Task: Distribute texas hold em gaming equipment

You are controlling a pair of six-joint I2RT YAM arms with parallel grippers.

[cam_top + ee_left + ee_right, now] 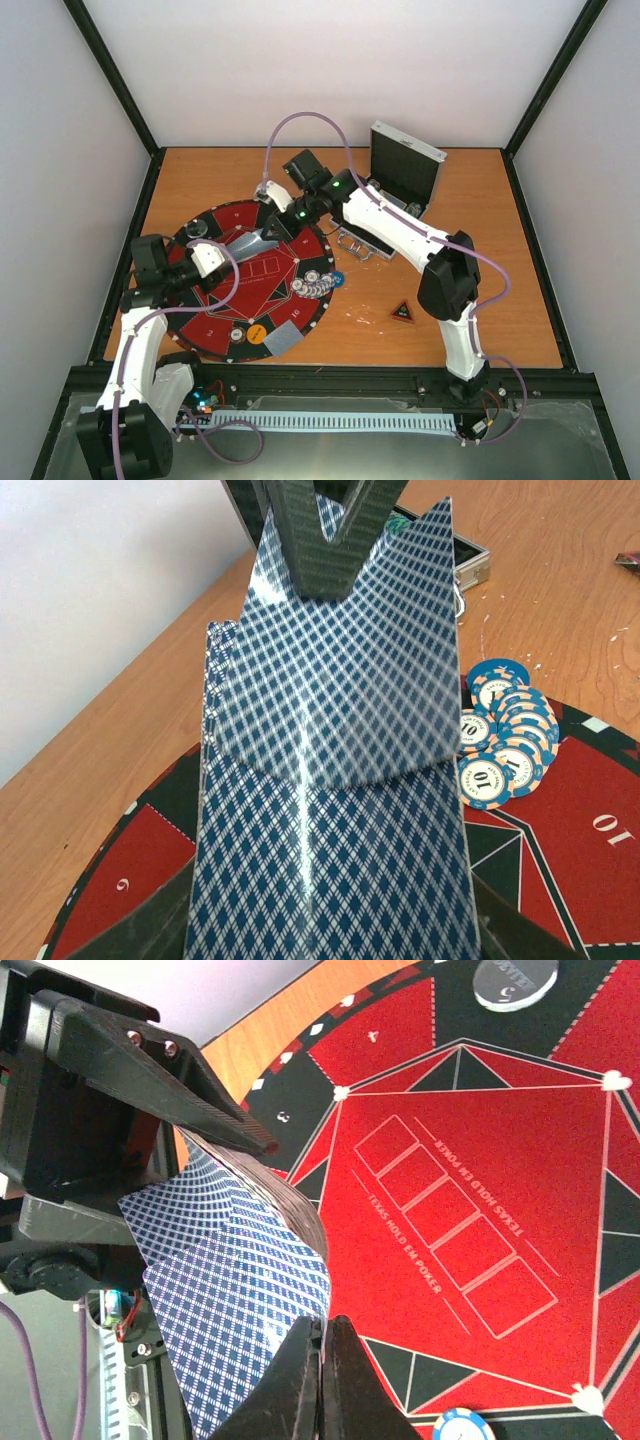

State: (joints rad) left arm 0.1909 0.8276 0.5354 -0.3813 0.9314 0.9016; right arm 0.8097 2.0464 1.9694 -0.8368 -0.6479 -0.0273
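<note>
At the bottom of the top view, a single card [283, 340] is lying on the near rim of the round mat [200, 320]. The triangle marker [402, 312] is sitting on the bare counter [500, 260] at the lower right, apart from the mat. A little further in, the left claw [232, 248] is grasping the deck of cards [330, 880] above the left half of the mat, one finger on each side of it. The poker chips [505, 735] are lying in an overlapping row on the right part of the mat, near the deck. Further in again, the right claw [322, 1338] is clenched on the far edge of the top card [340, 680], which is bending upward in a curve off the deck. So the step in hand, I think, is dealing one card. The next move is probably asking the right claw to pull this card free without dragging the one below, then to carry it to an unfilled place. At the back, the silver case [405, 168] is standing with its lid up.
</note>
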